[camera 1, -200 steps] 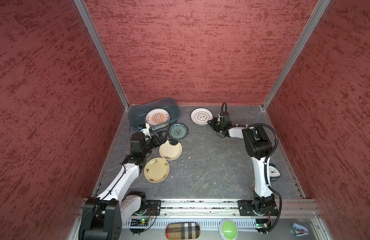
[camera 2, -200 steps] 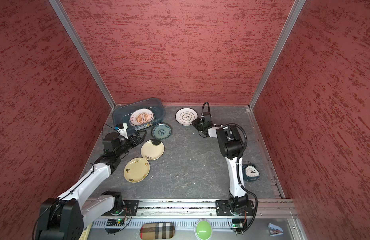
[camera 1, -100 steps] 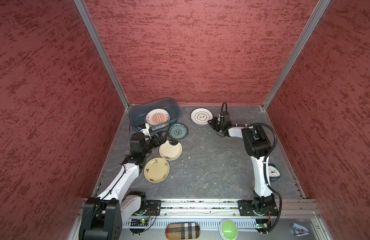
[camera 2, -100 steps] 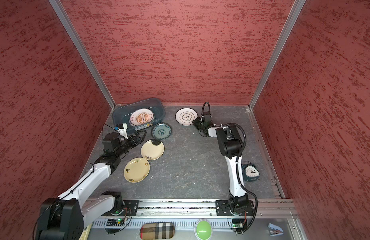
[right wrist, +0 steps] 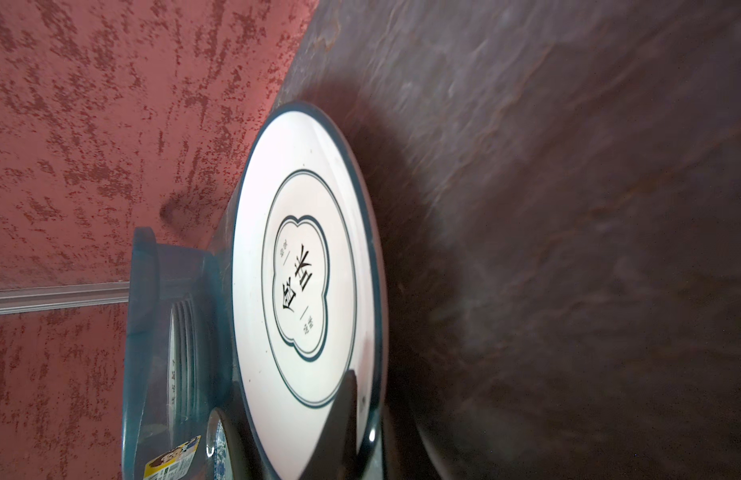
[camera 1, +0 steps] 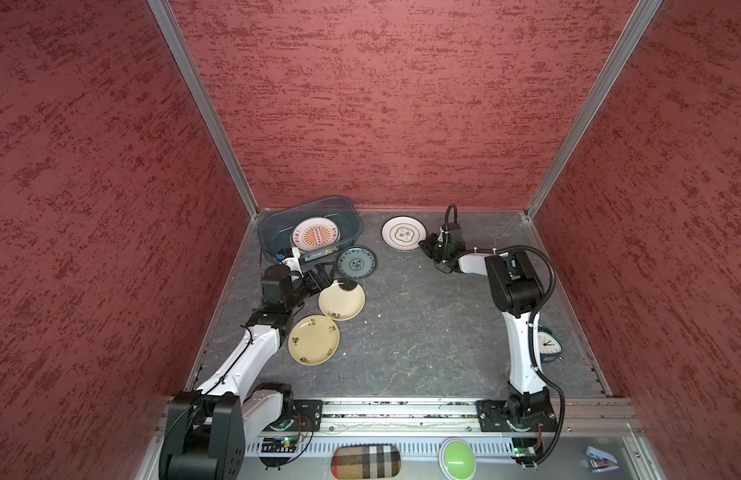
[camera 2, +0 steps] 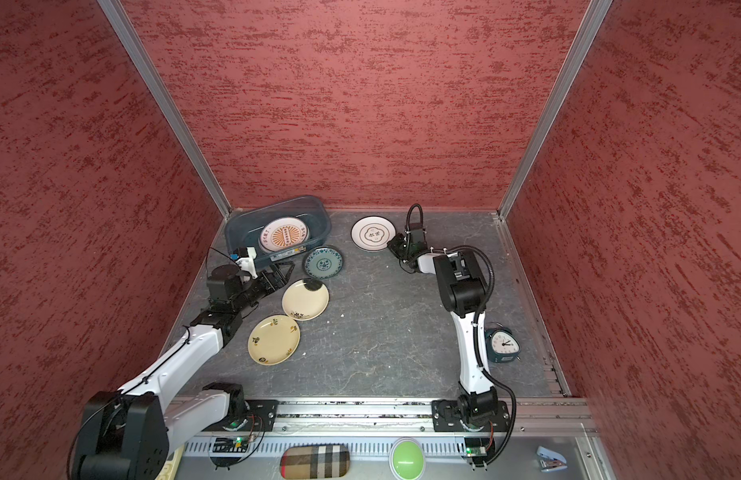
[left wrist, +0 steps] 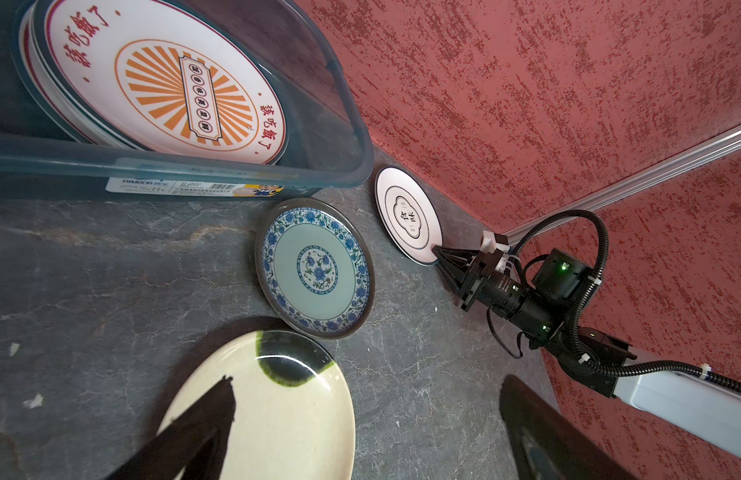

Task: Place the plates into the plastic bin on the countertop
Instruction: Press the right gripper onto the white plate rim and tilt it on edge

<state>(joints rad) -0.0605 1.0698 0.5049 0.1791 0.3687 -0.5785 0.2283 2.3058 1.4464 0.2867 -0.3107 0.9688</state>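
Left claw (camera 1: 323, 277) spread wide and empty, I hover just past a flowered cream plate (camera 1: 314, 345), one finger over the rim of a second cream plate (camera 1: 342, 298), likely lining up to take its edge. Farther off, a teal-patterned plate (camera 1: 356, 263) lies flat on the countertop (camera 1: 423, 332), just beside the plastic bin (camera 1: 273, 226). Far right, my right claw (camera 1: 425, 244) is narrowed onto the right rim of a white plate (camera 1: 403, 234). I judge it pinches there because a flat plate offers no other hold. Far left, the bin holds stacked plates, an orange sunburst plate (camera 1: 316, 235) on top.
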